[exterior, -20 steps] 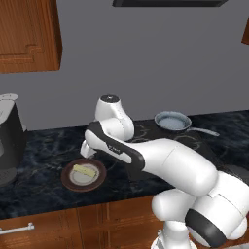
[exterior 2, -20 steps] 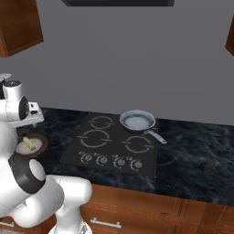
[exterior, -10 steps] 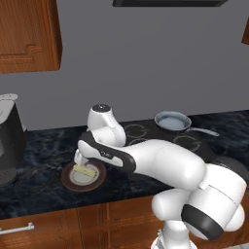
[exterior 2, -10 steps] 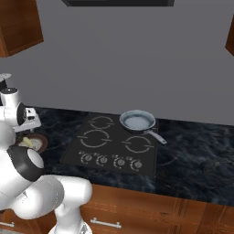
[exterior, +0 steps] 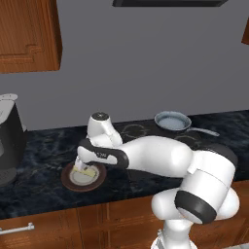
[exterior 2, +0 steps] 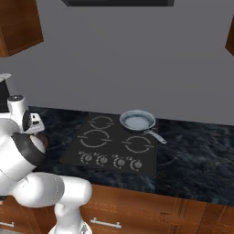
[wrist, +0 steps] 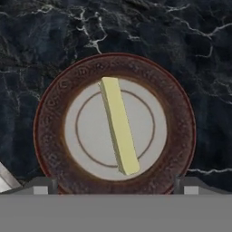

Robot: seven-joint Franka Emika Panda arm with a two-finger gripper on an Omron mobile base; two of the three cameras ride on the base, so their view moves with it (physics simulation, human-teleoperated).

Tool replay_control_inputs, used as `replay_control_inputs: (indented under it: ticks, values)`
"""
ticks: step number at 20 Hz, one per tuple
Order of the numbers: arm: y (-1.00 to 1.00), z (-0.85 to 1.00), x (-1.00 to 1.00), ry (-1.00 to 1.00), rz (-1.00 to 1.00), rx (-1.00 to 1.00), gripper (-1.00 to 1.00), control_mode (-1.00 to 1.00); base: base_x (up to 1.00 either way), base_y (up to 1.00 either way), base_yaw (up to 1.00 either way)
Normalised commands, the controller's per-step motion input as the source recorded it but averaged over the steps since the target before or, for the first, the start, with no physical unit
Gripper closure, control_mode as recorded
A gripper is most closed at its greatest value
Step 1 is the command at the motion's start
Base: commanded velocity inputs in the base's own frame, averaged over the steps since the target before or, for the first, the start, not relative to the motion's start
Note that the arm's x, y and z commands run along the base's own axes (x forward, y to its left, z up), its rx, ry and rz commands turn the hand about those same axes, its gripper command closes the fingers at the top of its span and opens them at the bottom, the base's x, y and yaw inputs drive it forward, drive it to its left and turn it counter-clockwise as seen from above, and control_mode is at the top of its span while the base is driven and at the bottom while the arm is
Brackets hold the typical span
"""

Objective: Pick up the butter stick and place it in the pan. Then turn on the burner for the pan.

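Butter stick [wrist: 119, 125] lies slantwise on the white centre of the brown plate [wrist: 54, 113], running from about 12 to 5 o'clock, with the gripper [wrist: 116, 185] spread wide just above it, while the pan [exterior 2: 137, 120] sits on the cooktop's [exterior 2: 112, 145] far burner.

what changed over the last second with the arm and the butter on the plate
The arm swung left and down, bringing the open hand low over the pale-yellow butter stick on the brown, white-centred round plate. Nothing was gripped. Butter, plate and the grey-blue metal pan on the stove stayed put.
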Motion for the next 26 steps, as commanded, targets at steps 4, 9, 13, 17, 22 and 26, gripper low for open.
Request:
replay_control_inputs:
  ticks: [4, 9, 13, 17, 22, 26]
  values:
    - [0.18, -0.31, 0.25, 0.00, 0.02, 0.00, -1.00, -1.00, 0.00, 0.00, 0.00]
    - [0.17, -0.27, 0.22, 0.00, 0.01, 0.00, -1.00, -1.00, 0.00, 0.00, 0.00]
    - [0.09, -0.22, 0.04, 0.03, 0.03, 0.00, -1.00, -1.00, 0.00, 0.00, 0.00]
    - [0.08, -0.20, 0.01, 0.04, 0.03, 0.00, -1.00, -1.00, 0.00, 0.00, 0.00]
    - [0.00, -0.17, 0.00, 0.04, 0.05, 0.00, -1.00, -1.00, 0.00, 0.00, 0.00]
    - [0.00, -0.13, 0.01, 0.04, 0.04, 0.00, -1.00, -1.00, 0.00, 0.00, 0.00]
